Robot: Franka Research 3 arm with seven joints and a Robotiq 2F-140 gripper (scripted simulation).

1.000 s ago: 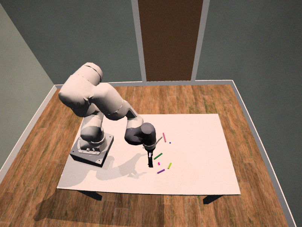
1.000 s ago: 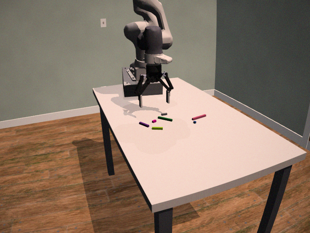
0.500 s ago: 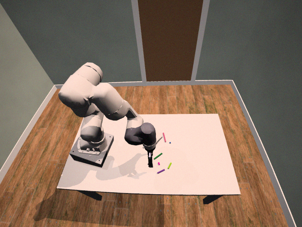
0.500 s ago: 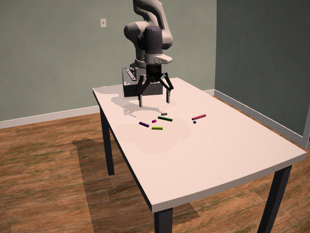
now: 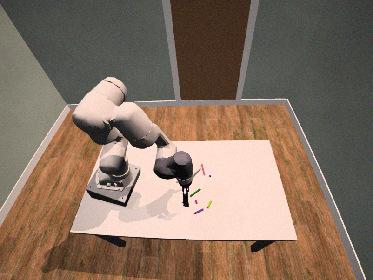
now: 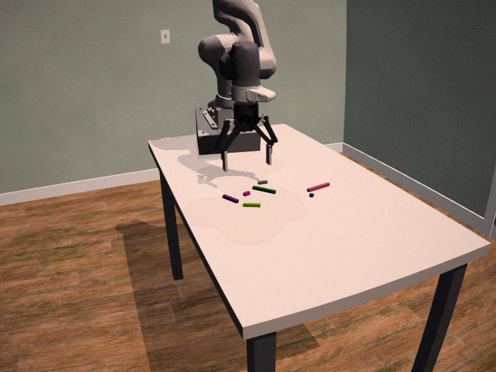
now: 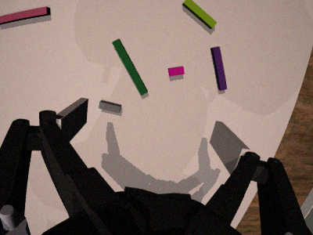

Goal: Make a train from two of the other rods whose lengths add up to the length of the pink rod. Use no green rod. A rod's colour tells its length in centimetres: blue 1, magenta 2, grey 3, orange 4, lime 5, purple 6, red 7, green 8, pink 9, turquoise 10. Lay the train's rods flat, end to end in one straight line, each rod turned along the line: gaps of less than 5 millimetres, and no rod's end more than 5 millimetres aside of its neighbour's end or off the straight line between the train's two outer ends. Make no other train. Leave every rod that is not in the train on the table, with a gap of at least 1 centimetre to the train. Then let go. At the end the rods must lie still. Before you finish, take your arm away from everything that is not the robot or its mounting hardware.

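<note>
Hanging above the worktop (image 5: 241,186) (image 6: 340,240) (image 7: 156,145), the gripper (image 5: 185,205) (image 6: 247,163) (image 7: 151,121) has its two fingers spread wide apart with nothing between them. All seven rods lie flat and separate, and no two of them form a train.

The grey rod (image 6: 262,181) (image 7: 110,106) is the one nearest the gripper; in the top view the arm seems to cover it, though that part is hard to read. Near it lies the green rod (image 5: 195,192) (image 6: 263,190) (image 7: 130,66), set at a slant. Between the green rod and the purple rod (image 5: 198,211) (image 6: 230,198) (image 7: 218,68) sits the short magenta rod (image 5: 196,202) (image 6: 247,193) (image 7: 176,71), touching neither.

The lime rod (image 5: 209,204) (image 6: 251,204) (image 7: 199,14) lies near one end of the purple rod, turned a different way, with a gap between them. Well apart from this group is the pink rod (image 5: 203,169) (image 6: 318,186) (image 7: 25,15), the one whose length is to be matched. Close to one of its ends, without touching, sits the tiny blue rod (image 5: 210,176) (image 6: 312,194). The purple and grey rods, whose lengths add up to the pink one's, lie apart on opposite sides of the magenta rod, out of line with each other.

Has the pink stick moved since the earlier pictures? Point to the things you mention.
No, the pink stick (image 5: 203,169) (image 6: 318,186) (image 7: 24,15) lies where it did, judged against the blue cube (image 5: 210,176) (image 6: 312,195) beside it.
</note>
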